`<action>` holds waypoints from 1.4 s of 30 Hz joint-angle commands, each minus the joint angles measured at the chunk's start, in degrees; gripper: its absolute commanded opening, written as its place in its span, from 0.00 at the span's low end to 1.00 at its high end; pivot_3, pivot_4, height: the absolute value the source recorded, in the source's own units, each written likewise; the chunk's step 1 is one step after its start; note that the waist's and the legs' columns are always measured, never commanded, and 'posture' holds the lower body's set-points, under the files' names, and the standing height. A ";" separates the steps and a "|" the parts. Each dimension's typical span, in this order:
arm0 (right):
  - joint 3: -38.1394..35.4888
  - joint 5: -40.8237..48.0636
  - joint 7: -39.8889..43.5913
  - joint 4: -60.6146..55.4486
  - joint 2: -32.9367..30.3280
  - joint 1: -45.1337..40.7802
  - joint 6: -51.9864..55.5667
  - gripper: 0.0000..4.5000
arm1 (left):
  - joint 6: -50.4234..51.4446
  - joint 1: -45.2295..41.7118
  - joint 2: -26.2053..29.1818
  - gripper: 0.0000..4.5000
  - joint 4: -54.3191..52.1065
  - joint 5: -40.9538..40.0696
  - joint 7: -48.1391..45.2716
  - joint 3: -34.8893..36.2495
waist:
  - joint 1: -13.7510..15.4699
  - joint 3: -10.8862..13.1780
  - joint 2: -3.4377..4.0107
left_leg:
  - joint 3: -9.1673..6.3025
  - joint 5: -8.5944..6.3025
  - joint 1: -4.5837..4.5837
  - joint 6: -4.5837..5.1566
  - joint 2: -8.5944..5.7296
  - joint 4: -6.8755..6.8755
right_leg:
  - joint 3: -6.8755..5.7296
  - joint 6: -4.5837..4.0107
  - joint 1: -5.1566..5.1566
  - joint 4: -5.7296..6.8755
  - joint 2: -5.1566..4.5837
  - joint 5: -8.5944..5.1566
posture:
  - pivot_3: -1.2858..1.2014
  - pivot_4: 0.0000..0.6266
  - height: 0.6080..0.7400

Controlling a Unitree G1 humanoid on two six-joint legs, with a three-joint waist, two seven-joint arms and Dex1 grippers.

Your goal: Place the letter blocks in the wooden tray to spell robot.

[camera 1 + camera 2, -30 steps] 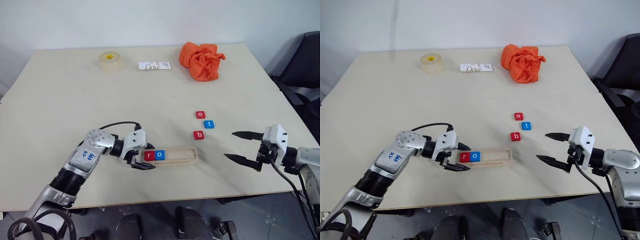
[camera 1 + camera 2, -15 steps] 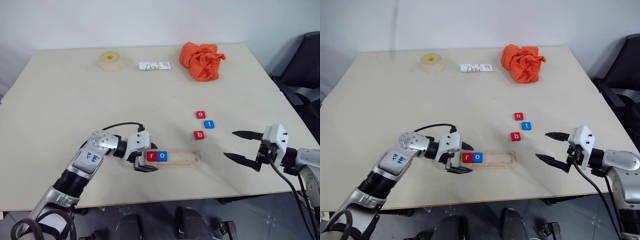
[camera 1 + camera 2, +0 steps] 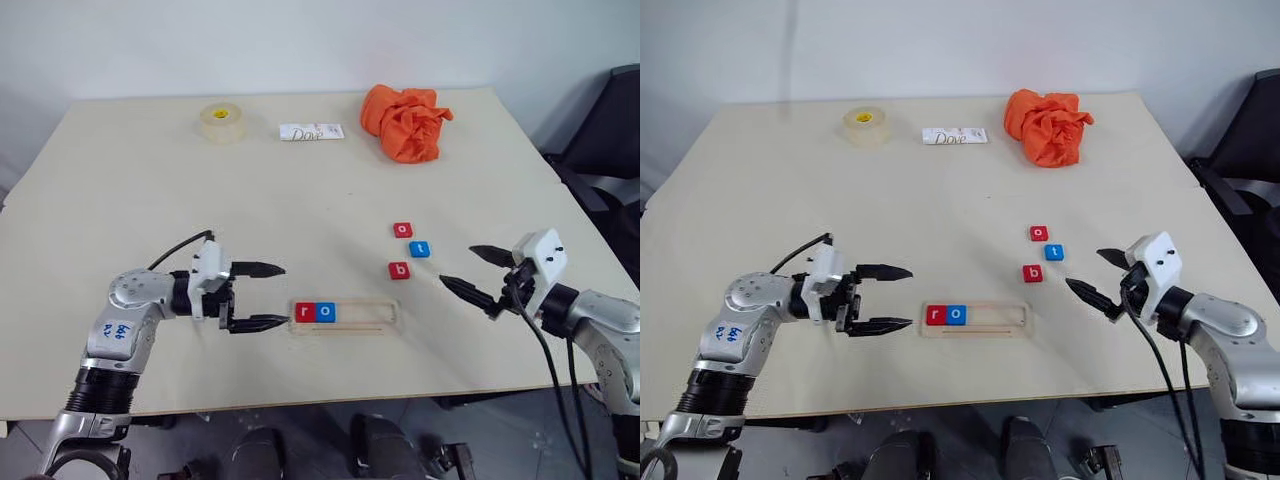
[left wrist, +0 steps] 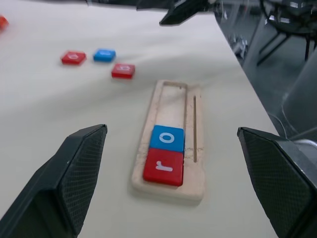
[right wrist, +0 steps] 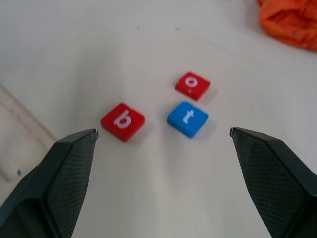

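The left gripper (image 3: pixel 262 296) hangs spread and empty, the tray (image 3: pixel 345 315) just ahead of its fingertips with r (image 3: pixel 305 311) and o (image 3: pixel 324 312) at the near end. The right gripper (image 3: pixel 466 271), jaws apart, faces b (image 3: pixel 399 270), t (image 3: pixel 421 249) and the red o (image 3: pixel 402 229) lying loose before it.

A pale light-wood tray (image 3: pixel 345 314) is seen at lower centre, with a red r block (image 3: pixel 305 311) and a blue o block (image 3: pixel 324 312), both lettered in white. Right of centre, a red o block (image 3: pixel 402 229), a blue t block (image 3: pixel 422 249) and a red b block (image 3: pixel 399 270) are shown on the cream table (image 3: pixel 150 190). At the upper edge, a yellowish translucent tape roll (image 3: pixel 221 122), a white packet (image 3: pixel 310 131) with dark script and a crumpled orange cloth (image 3: pixel 407 121) are seen.
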 commanded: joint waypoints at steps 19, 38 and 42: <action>-0.33 3.68 -8.19 -17.84 2.63 10.64 11.71 1.00 | -9.91 1.55 -0.76 1.00 10.71 -5.39 -13.33 2.07 | -0.30 -0.03 -0.05 | -0.03 -0.09 -0.04 0.15 -0.01 -0.02 | -0.02 0.00 0.01 -0.05 -0.01 0.00 | 0.52 0.24 1.00; 10.21 -1.74 -29.35 -15.10 17.77 -5.79 25.18 1.00 | -8.94 2.85 -1.50 1.00 6.45 -5.62 -9.92 2.40 | -0.40 -0.05 -0.08 | -0.05 -0.09 -0.05 0.14 0.04 -0.06 | -0.03 -0.09 -0.09 0.03 0.03 -0.05 | 0.52 0.24 1.00; 13.02 -5.01 -34.01 -11.68 21.33 -9.63 26.93 1.00 | -8.33 4.10 -1.53 1.00 4.39 -6.05 -9.39 2.78 | -0.34 -0.05 -0.08 | -0.05 -0.11 -0.21 0.17 -0.01 -0.06 | -0.04 -0.09 -0.14 -0.06 -0.02 -0.05 | 0.52 0.24 1.00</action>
